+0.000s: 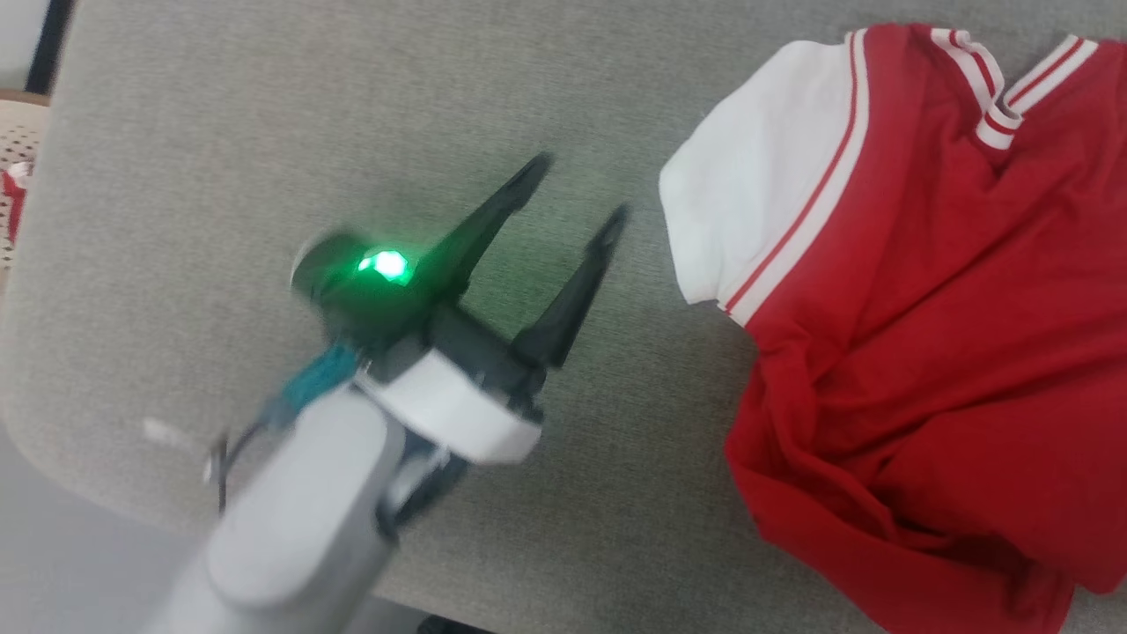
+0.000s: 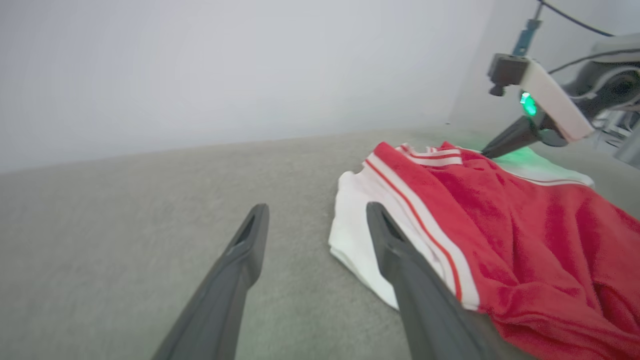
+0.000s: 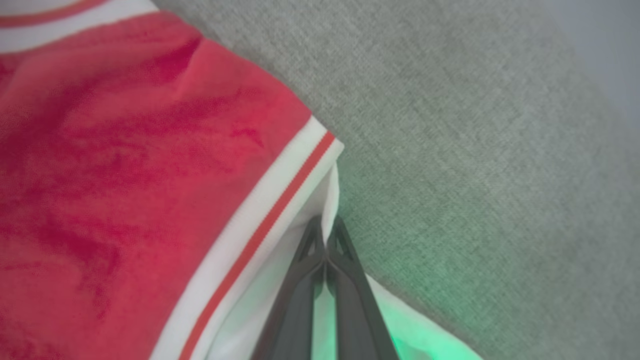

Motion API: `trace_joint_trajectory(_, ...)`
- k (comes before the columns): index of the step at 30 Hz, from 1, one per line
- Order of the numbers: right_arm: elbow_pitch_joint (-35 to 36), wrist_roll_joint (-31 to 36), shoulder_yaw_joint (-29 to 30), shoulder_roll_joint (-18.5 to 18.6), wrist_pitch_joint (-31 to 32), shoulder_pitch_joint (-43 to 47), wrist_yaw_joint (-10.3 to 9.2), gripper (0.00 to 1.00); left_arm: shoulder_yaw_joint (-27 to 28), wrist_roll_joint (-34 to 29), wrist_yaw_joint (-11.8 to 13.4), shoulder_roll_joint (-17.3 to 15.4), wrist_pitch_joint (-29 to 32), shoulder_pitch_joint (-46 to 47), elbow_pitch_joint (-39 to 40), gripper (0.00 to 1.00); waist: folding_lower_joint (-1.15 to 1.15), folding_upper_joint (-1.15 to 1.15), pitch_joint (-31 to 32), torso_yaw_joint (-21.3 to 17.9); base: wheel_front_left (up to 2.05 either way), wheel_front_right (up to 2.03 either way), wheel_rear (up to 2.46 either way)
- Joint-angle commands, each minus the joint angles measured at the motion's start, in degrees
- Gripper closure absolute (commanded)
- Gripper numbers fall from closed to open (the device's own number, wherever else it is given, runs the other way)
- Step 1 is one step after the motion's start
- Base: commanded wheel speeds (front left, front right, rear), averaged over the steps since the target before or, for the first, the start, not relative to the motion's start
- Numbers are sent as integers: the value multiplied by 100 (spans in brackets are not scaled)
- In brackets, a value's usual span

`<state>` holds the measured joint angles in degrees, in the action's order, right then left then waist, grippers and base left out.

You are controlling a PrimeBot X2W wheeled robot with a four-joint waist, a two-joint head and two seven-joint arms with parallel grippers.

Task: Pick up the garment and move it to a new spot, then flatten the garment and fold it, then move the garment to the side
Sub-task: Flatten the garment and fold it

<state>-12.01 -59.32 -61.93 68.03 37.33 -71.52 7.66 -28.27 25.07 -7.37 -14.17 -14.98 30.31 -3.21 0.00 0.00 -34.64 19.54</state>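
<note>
The garment (image 1: 924, 308) is a red shirt with white sleeves and red-striped white trim. It lies crumpled at the right of a grey fabric surface (image 1: 264, 132). My left gripper (image 1: 581, 187) is open just left of its white sleeve, with nothing between the fingers. In the left wrist view my left gripper (image 2: 316, 210) hovers low over the surface, its right finger overlapping the garment's (image 2: 500, 225) sleeve. On the far side, my right gripper (image 2: 487, 151) meets the cloth. My right gripper (image 3: 325, 225) is shut on the edge of the garment's (image 3: 125, 150) other white sleeve.
The grey surface has a rounded edge at the lower left, with pale floor (image 1: 53, 563) beyond it. A beige perforated object (image 1: 18, 150) sits past the surface's left edge. A plain pale wall (image 2: 225, 65) rises behind the surface.
</note>
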Motion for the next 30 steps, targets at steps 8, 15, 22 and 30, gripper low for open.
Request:
trace_joint_trajectory(8, -356, -49, -679, -193, -51, -297, -52, 100, -1994, 1300, -12, -665, 1397, 2941, -728, 0, 0, 0, -275, -234, 0, 0, 0)
trace_joint_trajectory(15, -379, -113, -1005, -284, -77, -715, -65, 100, -3402, 2857, -12, -592, 2633, 4765, -1777, 0, 0, 0, -527, -399, 0, 0, 0)
trace_joint_trajectory(22, -438, -208, -1215, -413, -110, -931, -69, 100, -4285, 4081, -13, -429, 3508, 5539, -2421, 0, 0, 0, -707, -590, 0, 0, 0)
trace_joint_trajectory(30, -556, -257, -1319, -612, -189, -999, -69, 100, -4531, 4920, -16, -469, 4319, 5807, -2219, 63, 0, 0, -735, -775, 0, 0, 0)
